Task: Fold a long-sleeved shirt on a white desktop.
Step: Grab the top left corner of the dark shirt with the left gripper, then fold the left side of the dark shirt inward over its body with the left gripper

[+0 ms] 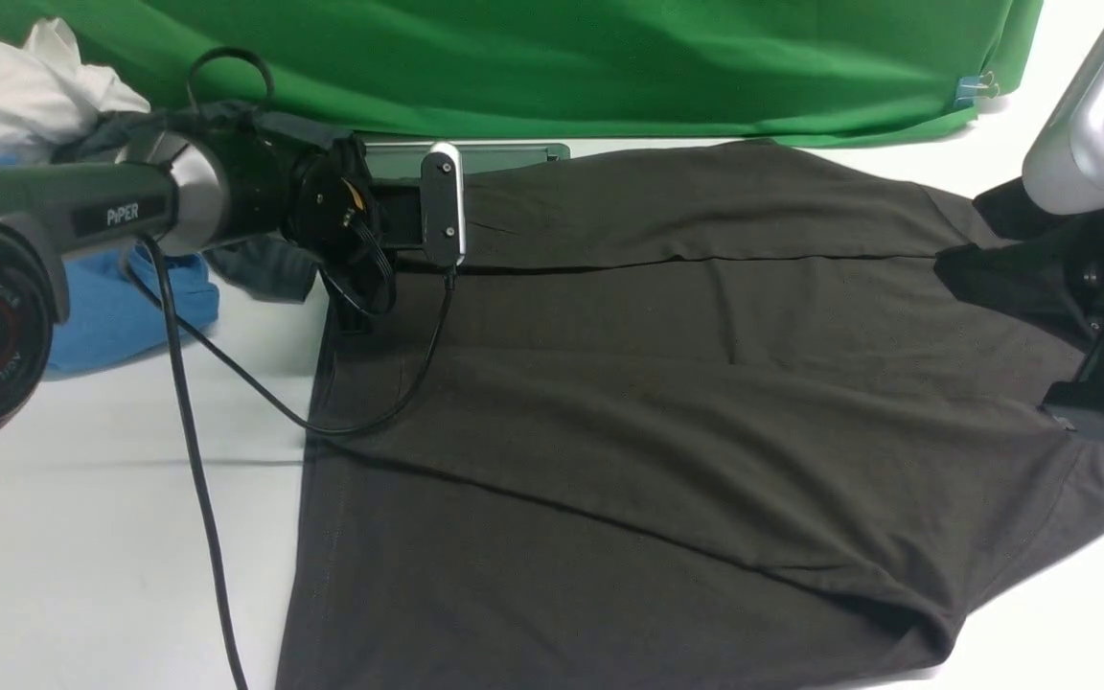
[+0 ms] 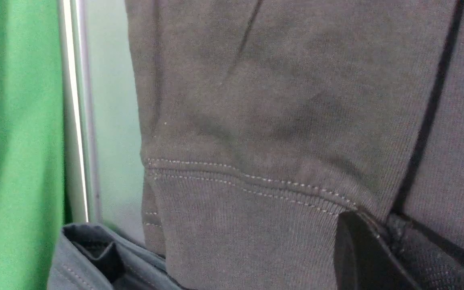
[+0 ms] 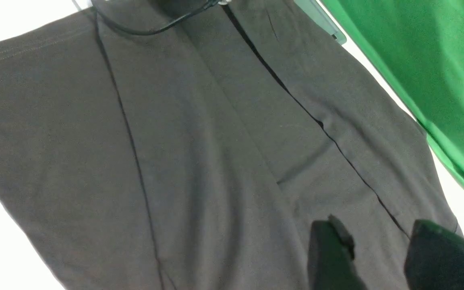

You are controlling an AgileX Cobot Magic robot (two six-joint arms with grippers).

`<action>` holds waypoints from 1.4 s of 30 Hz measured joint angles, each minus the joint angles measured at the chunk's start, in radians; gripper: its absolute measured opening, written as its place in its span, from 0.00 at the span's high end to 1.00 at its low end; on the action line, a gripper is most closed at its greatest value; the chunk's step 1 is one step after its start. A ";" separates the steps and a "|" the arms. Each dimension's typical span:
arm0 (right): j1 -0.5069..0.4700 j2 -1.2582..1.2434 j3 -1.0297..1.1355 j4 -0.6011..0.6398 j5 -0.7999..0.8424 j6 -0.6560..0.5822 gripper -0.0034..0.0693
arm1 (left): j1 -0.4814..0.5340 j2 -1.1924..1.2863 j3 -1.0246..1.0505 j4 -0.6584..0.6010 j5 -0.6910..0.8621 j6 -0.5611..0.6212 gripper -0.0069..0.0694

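Observation:
The long-sleeved shirt [image 1: 705,412] is dark brownish-grey and lies spread over the white desktop [image 1: 82,537]. One sleeve is folded along its far edge. My left gripper [image 1: 423,230] reaches in from the left at the shirt's far left corner, its tips hidden behind the wrist camera. In the left wrist view the left gripper [image 2: 385,241] is shut on the sleeve's ribbed, stitched cuff [image 2: 248,225]. My right gripper [image 1: 1089,383] hangs at the shirt's right end. In the right wrist view the right gripper [image 3: 381,245] stands open well above the shirt [image 3: 199,153], holding nothing.
A green cloth backdrop [image 1: 562,57] runs along the back. At the far left lie a white cloth pile [image 1: 15,86], a blue garment [image 1: 121,316] and a charcoal garment [image 1: 264,268]. A flat grey panel [image 1: 504,153] sits behind the shirt. The left arm's cable [image 1: 255,388] trails over the shirt's edge.

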 joint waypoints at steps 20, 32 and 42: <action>0.000 0.000 0.056 -0.001 -0.004 0.003 0.55 | -0.068 -0.181 -0.004 -0.080 0.451 -0.162 0.87; 0.000 0.032 0.058 -0.002 -0.027 0.063 0.55 | -0.072 -0.351 -0.004 -0.171 0.570 -0.234 0.87; 0.000 0.092 0.058 -0.002 -0.032 0.102 0.55 | -0.093 -0.438 0.030 -0.208 0.773 -0.286 0.87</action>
